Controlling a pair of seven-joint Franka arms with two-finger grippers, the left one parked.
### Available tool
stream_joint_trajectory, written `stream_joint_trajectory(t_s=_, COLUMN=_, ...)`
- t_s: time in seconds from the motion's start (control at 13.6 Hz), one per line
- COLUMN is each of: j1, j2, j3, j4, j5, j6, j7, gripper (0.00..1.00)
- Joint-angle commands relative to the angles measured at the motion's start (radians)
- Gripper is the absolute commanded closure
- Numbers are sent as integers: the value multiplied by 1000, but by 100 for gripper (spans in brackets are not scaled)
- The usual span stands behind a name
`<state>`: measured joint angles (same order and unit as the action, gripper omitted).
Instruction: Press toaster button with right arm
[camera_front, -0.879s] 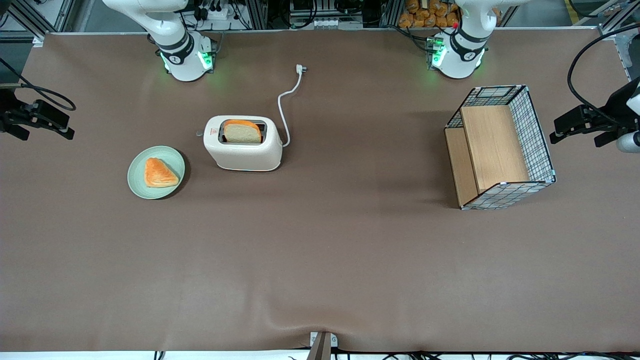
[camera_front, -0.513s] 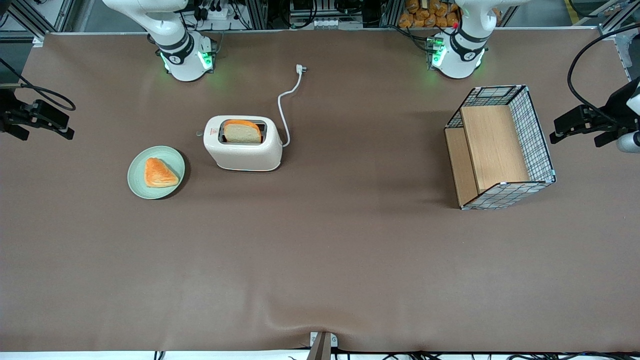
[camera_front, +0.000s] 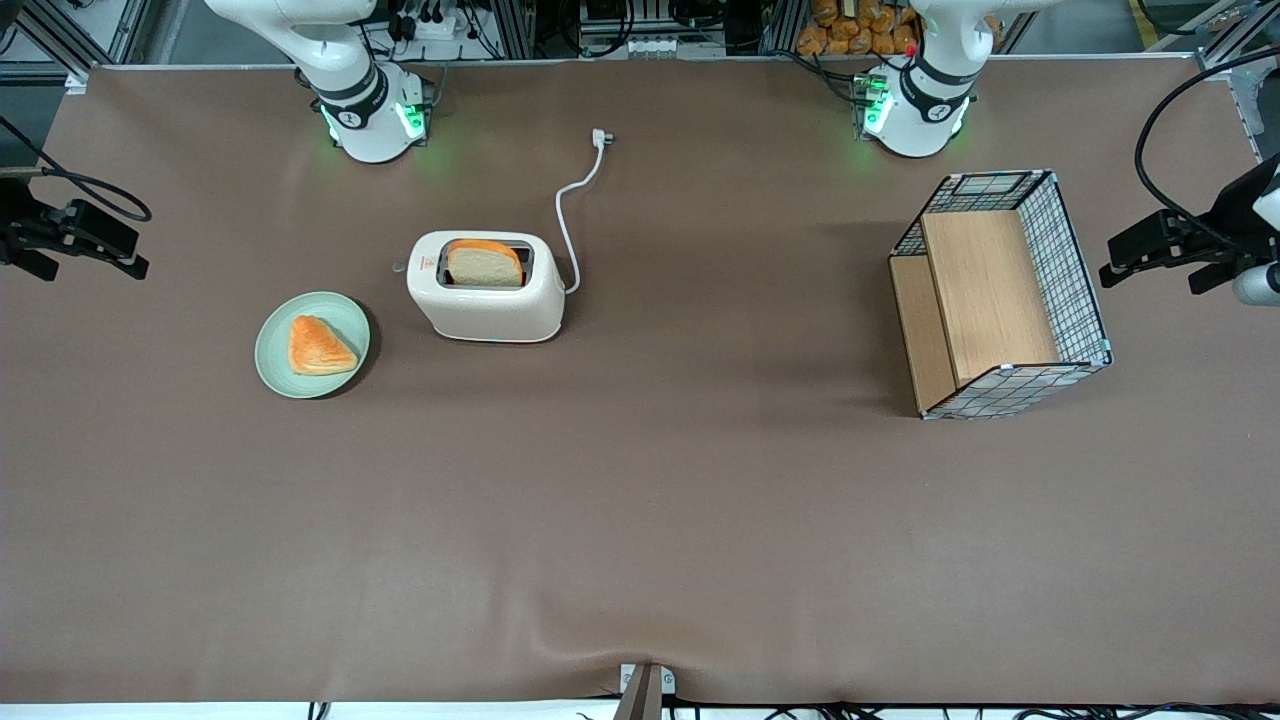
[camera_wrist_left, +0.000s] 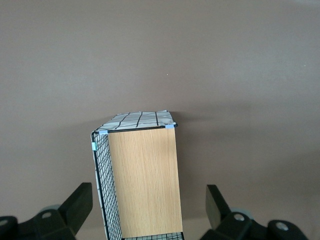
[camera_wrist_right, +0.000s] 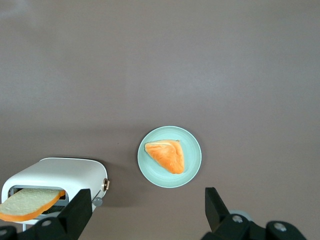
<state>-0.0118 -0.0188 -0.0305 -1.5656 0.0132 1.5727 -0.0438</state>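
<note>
The cream-white toaster (camera_front: 487, 300) stands on the brown table with a bread slice (camera_front: 484, 264) upright in its top slot. The toaster button (camera_front: 399, 267) is a tiny grey knob sticking out of the narrow end that faces the plate. In the right wrist view the toaster (camera_wrist_right: 55, 175), its button (camera_wrist_right: 97, 202) and the bread slice (camera_wrist_right: 30, 205) show beside one finger. My right gripper (camera_front: 125, 250) hovers at the working arm's end of the table, well apart from the toaster. The gripper (camera_wrist_right: 148, 215) is open, with only bare table between its fingers.
A pale green plate (camera_front: 268, 355) with a triangular orange pastry (camera_front: 320, 346) lies beside the toaster's button end, slightly nearer the front camera. The toaster's white cord and plug (camera_front: 600, 138) trail toward the arm bases. A wire basket with wooden panels (camera_front: 1000, 295) stands toward the parked arm's end.
</note>
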Motion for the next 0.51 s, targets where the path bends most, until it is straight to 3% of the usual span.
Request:
stream_joint_trajectory(t_s=0.0, j1=-7, j2=10, j3=18, j4=22, j5=-42, j6=13, j7=1, gripper=0)
stream_joint_trajectory(t_s=0.44, j1=-11, j2=-1, j3=17, j4=19, j5=-30, j6=-14, j7=21, gripper=0)
